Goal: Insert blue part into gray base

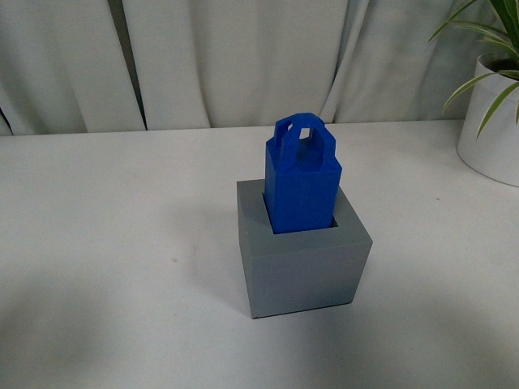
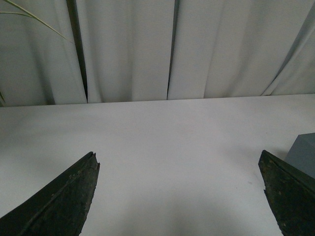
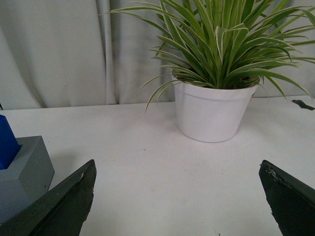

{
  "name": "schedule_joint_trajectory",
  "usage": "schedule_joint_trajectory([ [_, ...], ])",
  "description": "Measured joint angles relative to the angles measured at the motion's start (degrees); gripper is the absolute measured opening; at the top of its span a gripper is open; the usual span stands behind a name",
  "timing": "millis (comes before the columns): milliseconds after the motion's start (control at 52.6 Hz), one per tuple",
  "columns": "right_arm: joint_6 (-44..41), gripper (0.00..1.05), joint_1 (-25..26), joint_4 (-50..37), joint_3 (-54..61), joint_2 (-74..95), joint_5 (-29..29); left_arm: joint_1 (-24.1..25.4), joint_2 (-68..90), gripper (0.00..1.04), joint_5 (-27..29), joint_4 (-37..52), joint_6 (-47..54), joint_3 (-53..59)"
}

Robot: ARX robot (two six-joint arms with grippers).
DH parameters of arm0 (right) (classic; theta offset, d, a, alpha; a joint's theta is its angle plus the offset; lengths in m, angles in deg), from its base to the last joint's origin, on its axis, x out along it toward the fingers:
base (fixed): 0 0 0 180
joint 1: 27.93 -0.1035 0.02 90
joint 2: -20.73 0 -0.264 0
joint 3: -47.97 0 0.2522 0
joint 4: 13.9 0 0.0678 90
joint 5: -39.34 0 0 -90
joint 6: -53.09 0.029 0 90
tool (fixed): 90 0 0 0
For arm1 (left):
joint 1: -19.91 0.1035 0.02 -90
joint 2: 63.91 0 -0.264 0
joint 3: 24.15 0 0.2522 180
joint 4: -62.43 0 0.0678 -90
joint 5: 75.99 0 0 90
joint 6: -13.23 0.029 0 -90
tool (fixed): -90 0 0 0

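The blue part (image 1: pixel 301 185) stands upright in the square recess of the gray base (image 1: pixel 302 263) at the middle of the white table, loop handle on top. Neither arm shows in the front view. My left gripper (image 2: pixel 179 162) is open and empty over bare table; a corner of the gray base (image 2: pixel 303 153) shows beside one finger. My right gripper (image 3: pixel 177 169) is open and empty; the gray base (image 3: pixel 22 174) with a sliver of the blue part (image 3: pixel 7 142) shows at that view's edge, apart from the fingers.
A white pot with a striped green plant (image 1: pixel 491 121) stands at the table's back right; it shows in the right wrist view (image 3: pixel 212 110). Pale curtains (image 1: pixel 243 57) hang behind the table's far edge.
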Motion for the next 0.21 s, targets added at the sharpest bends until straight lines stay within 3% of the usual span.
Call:
schedule_joint_trajectory([
  [209,0.00,0.97,0.00,0.00,0.00,0.00,0.00,0.00,0.00,0.99,0.02,0.00,0.00,0.00],
])
